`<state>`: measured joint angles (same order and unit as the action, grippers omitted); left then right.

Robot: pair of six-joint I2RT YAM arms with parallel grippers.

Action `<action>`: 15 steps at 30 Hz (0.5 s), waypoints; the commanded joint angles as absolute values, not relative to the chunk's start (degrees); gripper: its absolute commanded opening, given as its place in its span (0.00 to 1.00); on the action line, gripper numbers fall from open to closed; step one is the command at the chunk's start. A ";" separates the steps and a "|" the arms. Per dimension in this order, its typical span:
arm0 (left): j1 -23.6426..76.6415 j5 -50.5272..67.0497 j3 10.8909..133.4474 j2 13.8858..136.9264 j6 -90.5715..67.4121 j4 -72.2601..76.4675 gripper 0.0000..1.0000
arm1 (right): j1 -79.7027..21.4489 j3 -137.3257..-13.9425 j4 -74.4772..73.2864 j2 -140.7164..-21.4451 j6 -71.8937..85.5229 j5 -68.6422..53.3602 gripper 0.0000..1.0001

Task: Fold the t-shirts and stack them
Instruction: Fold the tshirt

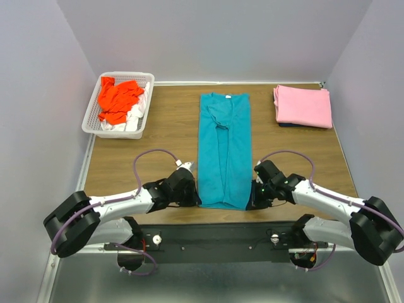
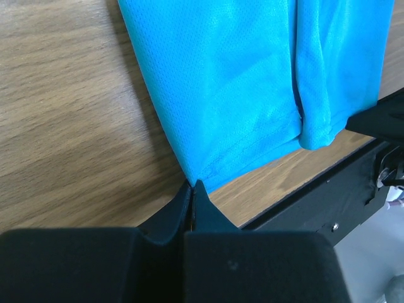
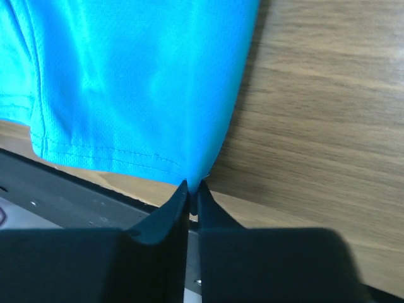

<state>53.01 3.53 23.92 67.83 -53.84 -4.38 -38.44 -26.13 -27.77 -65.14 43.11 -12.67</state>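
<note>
My left gripper [image 1: 197,201] and right gripper [image 1: 251,203] each pinch a near hem corner of the teal t-shirt [image 1: 224,151] on the desk [image 1: 164,132], so I reckon folding now needs both lifted evenly toward its collar.

Basket [image 1: 91,113] sits left, long shirt [image 1: 224,151] centre, folded shirt [image 1: 303,106] right.

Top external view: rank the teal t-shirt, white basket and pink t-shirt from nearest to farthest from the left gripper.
1. teal t-shirt: laid out in the centre, its near left corner pinched in the left gripper.
2. white basket: far left corner, on the gripper's own side.
3. pink t-shirt: folded at the far right corner, beyond the teal one.
</note>
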 commanded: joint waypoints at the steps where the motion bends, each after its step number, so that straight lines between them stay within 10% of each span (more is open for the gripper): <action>1: 53.53 3.52 24.17 66.53 -54.05 -3.60 0.00 | -38.85 -27.15 -26.89 -63.03 42.98 -10.11 0.09; 15: 46.16 -5.80 42.18 71.09 -45.71 -6.77 0.00 | -38.23 -46.83 -27.33 -66.96 38.06 8.25 0.01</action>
